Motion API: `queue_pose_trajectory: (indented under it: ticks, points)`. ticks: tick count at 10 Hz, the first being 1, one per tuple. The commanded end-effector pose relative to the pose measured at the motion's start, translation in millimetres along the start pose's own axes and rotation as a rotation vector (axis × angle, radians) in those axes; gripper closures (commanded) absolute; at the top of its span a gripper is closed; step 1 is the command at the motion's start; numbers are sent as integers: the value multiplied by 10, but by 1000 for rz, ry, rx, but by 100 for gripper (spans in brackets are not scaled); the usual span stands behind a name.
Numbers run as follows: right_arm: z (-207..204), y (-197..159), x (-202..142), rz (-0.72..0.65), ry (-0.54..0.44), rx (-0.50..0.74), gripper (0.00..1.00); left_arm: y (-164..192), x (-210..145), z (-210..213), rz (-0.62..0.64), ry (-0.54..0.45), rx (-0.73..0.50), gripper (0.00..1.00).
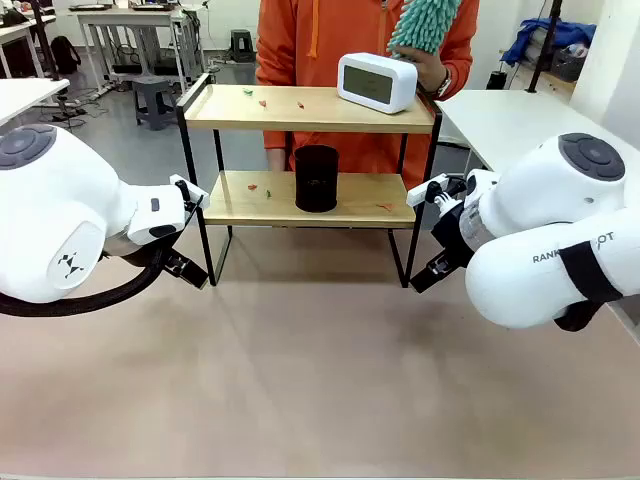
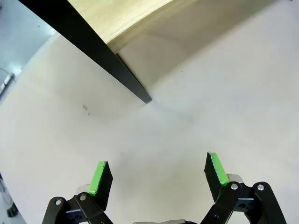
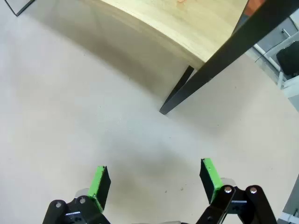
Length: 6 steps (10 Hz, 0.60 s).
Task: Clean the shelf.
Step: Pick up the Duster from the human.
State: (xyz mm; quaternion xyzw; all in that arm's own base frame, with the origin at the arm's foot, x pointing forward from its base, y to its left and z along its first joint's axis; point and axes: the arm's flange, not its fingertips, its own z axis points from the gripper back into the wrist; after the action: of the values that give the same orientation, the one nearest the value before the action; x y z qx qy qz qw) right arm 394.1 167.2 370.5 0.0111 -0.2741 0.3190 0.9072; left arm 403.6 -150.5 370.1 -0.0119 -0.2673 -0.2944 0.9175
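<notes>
Beige tabletop (image 1: 320, 380), shelf (image 1: 300, 122) on it, table (image 1: 510, 125) beside

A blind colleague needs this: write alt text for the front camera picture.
A two-tier wooden shelf stands on the table, littered with small red and green scraps; a white clock sits on top, a black cup below. Behind, a person in orange holds a teal duster. The left gripper and right gripper hang low by its front legs.
</notes>
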Motion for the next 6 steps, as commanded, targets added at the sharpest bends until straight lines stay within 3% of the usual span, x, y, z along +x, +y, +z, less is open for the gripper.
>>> queue_pose_trajectory:
  ticks: [1, 6]
  points:
    - [0, 0, 1, 0, 0, 0, 0, -1, 0, 1, 0, 0, 0, 0]
    - [0, 0, 1, 0, 0, 0, 0, -1, 0, 1, 0, 0, 0, 0]
